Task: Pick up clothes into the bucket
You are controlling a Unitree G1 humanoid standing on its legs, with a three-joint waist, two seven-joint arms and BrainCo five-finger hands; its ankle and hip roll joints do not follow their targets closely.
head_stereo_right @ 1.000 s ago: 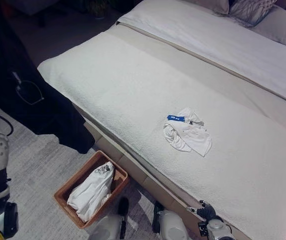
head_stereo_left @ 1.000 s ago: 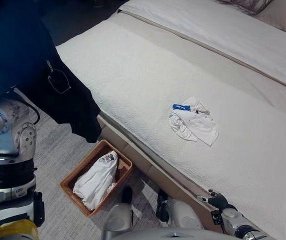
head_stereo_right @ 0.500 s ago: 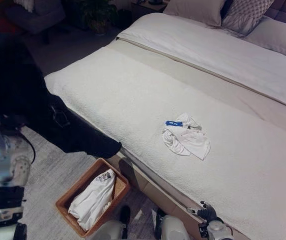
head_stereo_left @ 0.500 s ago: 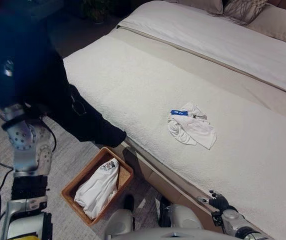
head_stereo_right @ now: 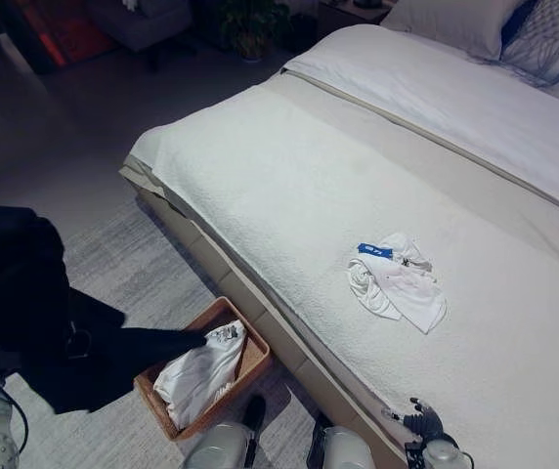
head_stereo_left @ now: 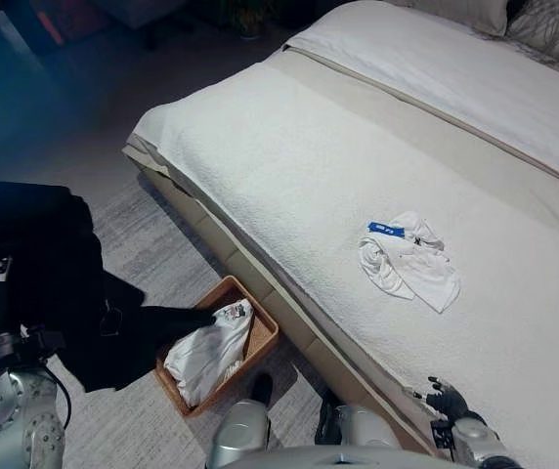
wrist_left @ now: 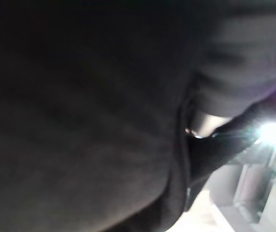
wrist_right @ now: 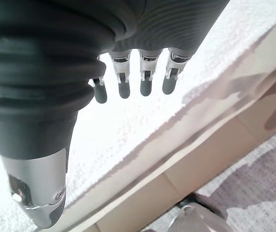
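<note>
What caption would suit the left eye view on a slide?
Dark garment hanging over a basket holding white clothes, more white clothes on the bed.

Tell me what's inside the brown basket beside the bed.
The basket holds a white garment; a dark garment's tip overlaps its left rim. Anything under the white one is hidden.

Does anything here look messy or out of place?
Yes. A crumpled white garment lies loose on the otherwise smooth bed. Held up by my left hand, a dark garment droops over the left side of the basket, which already holds white clothing.
</note>
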